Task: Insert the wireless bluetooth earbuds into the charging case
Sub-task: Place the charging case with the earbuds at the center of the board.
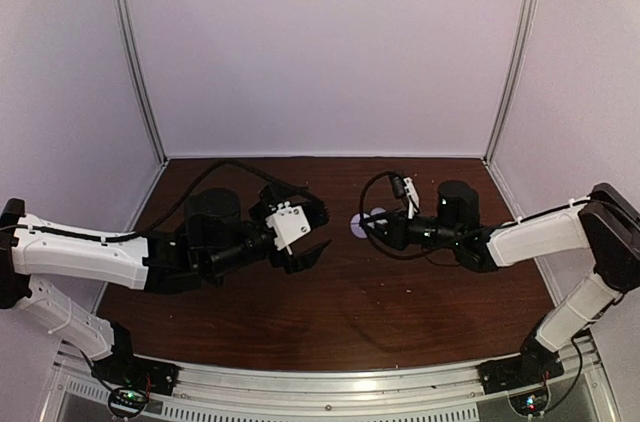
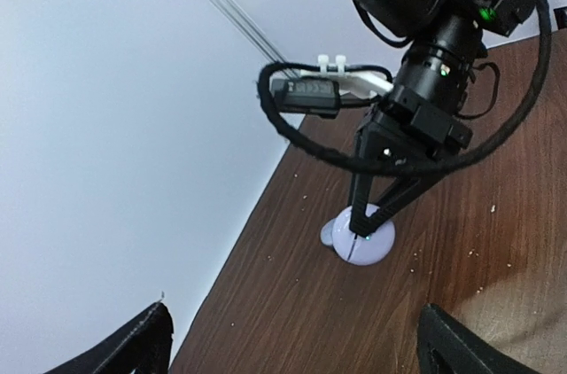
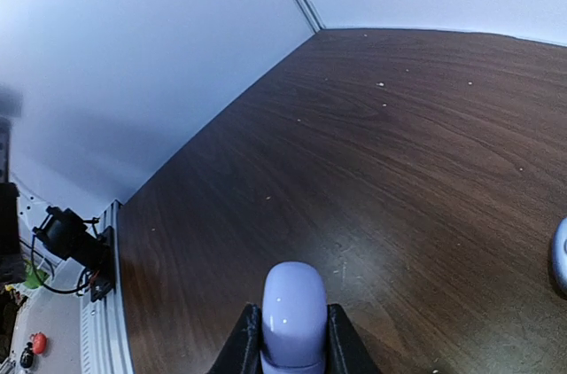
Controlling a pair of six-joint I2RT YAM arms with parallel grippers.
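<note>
A: Where's charging case [image 1: 361,226]?
B: Pinched in R hand [image 3: 292,346], mid surface [image 1: 330,314]. L hand [image 1: 320,230] wide, empty, just left of it, jaws facing it.
A: Earbuds?
B: Can't spot any.

Soft, even light falls from overhead, giving the white walls [image 1: 330,42] a cool lilac cast. The dark counter [image 1: 340,312] shows a dull sheen towards its near edge; shadows under the arms [image 1: 80,252] are faint. Both wrist views bow at their edges, and the charging case [image 3: 293,312] carries a small highlight, slightly soft.
</note>
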